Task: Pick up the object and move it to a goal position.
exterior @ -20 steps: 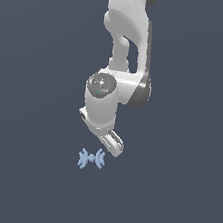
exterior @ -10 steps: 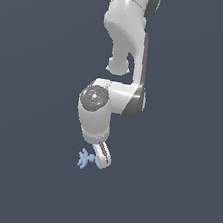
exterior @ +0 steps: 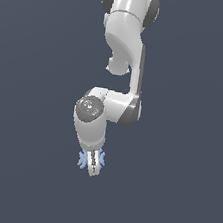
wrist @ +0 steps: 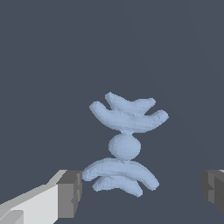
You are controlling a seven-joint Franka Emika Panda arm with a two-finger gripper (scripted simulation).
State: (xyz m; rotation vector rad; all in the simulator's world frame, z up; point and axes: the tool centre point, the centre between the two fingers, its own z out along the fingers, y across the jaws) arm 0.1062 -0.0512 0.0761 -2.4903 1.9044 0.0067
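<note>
Background is one flat dark slate-blue field (exterior: 18,170) in the exterior view, edge to edge — no seam or horizon to tell floor from wall. Wrist view shows the same dark blue-grey surface (wrist: 52,65), plain and untextured. Light is even and diffuse — cast shadows on the ground too faint to make out. Tone is near uniform across both pictures.

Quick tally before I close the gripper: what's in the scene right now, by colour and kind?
Pale blue piece, bar with centre knob and curved flanges: 1
White robot arm: 1
Gripper, open, dark pads either side of the piece: 1
Total: 3
</note>
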